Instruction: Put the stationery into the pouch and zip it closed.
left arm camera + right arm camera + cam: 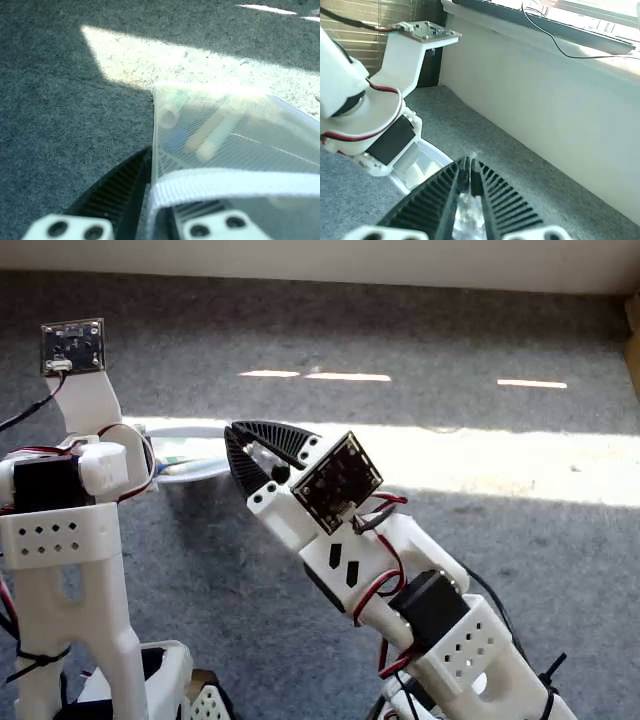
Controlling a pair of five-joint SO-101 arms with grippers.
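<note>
The pouch (235, 145) is clear mesh plastic with a white zip band along its near edge. Several pens (210, 135) lie inside it. My left gripper (157, 202) is shut on the pouch's near edge, one black finger on each side of the band. In the high view the pouch (190, 462) sticks out from behind the left arm into the sunlit strip. My right gripper (233, 430) hangs just right of it with its jaws together. In the right wrist view the right gripper (469, 162) points toward the wall, with the pouch (427, 162) beside the left arm.
Grey carpet (420, 340) covers the floor, crossed by a bright band of sunlight (480, 460). A white wall (545, 100) with a cable on its sill stands beyond the right gripper. The left arm's body (370, 110) sits close beside the right gripper.
</note>
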